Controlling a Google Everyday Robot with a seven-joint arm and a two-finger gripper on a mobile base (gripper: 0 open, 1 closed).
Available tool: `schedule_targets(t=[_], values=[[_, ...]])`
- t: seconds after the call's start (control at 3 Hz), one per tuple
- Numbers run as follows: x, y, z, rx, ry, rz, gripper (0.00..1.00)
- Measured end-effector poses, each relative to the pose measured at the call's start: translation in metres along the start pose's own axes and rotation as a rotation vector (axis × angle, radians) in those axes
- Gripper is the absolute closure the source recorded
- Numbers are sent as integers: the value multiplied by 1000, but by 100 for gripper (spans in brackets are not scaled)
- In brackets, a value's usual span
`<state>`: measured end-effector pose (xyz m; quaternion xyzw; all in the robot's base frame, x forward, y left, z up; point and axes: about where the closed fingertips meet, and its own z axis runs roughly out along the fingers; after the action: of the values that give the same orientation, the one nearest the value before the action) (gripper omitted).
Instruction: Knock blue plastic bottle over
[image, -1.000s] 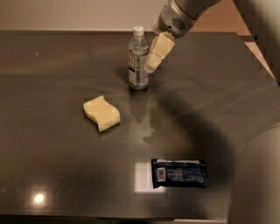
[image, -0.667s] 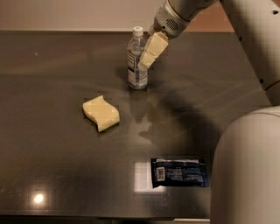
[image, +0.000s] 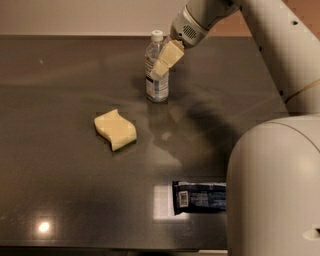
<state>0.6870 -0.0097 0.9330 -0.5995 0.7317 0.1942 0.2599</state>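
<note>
Three things sit on a dark, glossy table (image: 60, 75), seen from above and in front. Toward the far edge, a little right of centre, stands the blue plastic bottle (image: 157, 89), small and clear with a bluish tint, a white screw cap and a white-and-blue label around its middle. It is upright on its base. The robot's pale arm (image: 280, 45) reaches in from the upper right, and its cream-coloured claw (image: 161, 67) slants down to the left across the front of the bottle's upper half, just below the cap, seemingly touching the bottle's right shoulder. From this angle it cannot be told whether the claw is released or clenched. Nearer the camera and to the left of the bottle, well apart from it, lies a pale yellow sponge (image: 115, 129) with wavy edges, flat on the table. Close to the near edge, right of centre, lies a flat dark-blue packet (image: 200, 196) with a small white printed patch at its left end. Its right end is hidden behind the robot's rounded white body (image: 272, 190), which fills the lower right corner. A bright spot of light reflects off the table at the lower left.
</note>
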Motion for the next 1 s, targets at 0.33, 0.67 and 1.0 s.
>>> schedule_targets(t=[0.33, 0.67, 1.0], values=[[-4, -2, 3, -12, -22, 2, 40], [-9, -1, -1, -14, -41, -8, 64], [-14, 6, -18, 1, -18, -36, 86]])
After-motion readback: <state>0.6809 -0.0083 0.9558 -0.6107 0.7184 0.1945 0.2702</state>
